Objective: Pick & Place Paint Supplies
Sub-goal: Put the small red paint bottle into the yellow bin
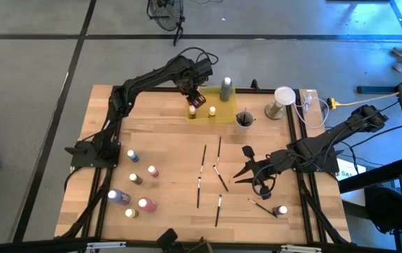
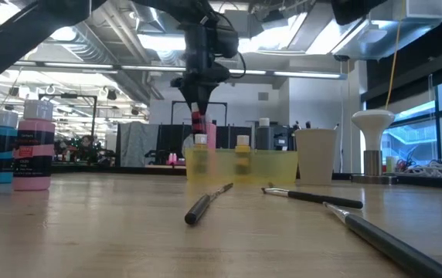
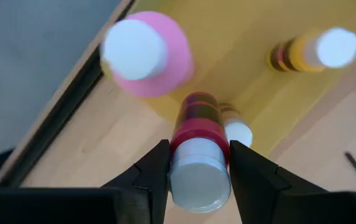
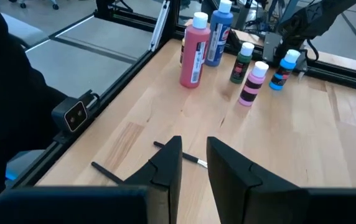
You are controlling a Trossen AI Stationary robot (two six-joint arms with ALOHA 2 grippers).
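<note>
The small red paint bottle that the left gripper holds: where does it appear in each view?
High view: the small red paint bottle is above the yellow tray's left end, in the left gripper.
Low view: it hangs over the tray, upper centre.
Left wrist view: bottom centre, between the fingers.
Right wrist view: not in it.
Shared landmark: the yellow tray.

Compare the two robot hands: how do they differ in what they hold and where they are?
The left hand grips a red bottle above the yellow tray; the right hand holds nothing. The left hand is at the table's far edge; the right hand hangs over brushes mid-table. Both have two dark fingers.
</note>
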